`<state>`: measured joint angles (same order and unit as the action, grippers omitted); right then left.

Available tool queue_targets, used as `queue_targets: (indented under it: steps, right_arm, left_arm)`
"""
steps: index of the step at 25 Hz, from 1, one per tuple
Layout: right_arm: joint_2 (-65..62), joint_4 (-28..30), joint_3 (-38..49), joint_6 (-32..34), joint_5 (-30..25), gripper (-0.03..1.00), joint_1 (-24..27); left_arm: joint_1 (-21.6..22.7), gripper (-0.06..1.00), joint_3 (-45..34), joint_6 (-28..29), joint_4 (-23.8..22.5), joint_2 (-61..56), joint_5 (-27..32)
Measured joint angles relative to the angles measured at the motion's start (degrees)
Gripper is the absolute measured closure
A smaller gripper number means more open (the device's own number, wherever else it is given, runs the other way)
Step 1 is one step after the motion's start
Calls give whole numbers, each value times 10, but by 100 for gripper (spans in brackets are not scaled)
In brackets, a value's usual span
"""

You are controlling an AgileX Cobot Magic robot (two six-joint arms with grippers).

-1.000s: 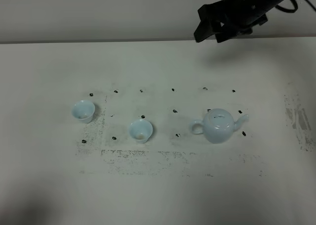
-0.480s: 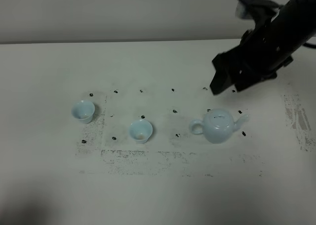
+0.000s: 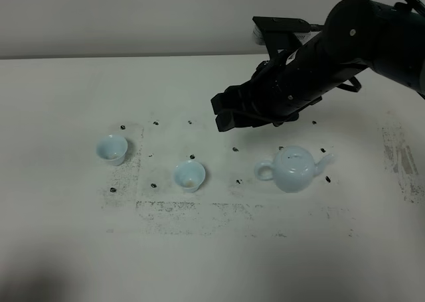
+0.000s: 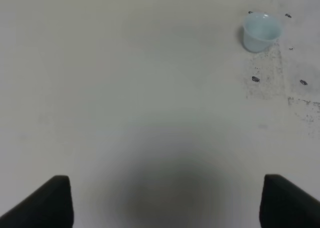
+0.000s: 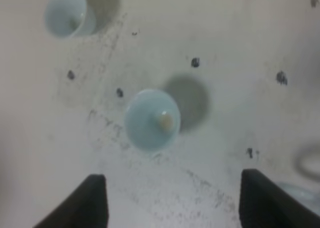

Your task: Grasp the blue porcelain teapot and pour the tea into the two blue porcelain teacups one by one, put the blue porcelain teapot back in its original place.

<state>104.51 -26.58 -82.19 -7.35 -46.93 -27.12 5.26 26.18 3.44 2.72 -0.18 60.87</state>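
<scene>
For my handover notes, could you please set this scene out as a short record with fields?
teapot: blue porcelain teapot upright on the table, spout toward the right of the exterior view, not held
teacups: left teacup and middle teacup, both upright, standing apart
right gripper: open, empty, above the table behind the gap between middle teacup and teapot
left gripper: open, empty, over bare table
task stage: nothing grasped yet
</scene>
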Motion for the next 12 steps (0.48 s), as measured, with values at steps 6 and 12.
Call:
queue_targets:
  steps: [6,12]
  right_arm:
    - [85,-36,-42,3,15,43,1]
    - [116,-39,-45,20,31,43,2]
  left_arm:
    - [0,22,0,0,0,0,0]
    - [0,22,0,0,0,0,0]
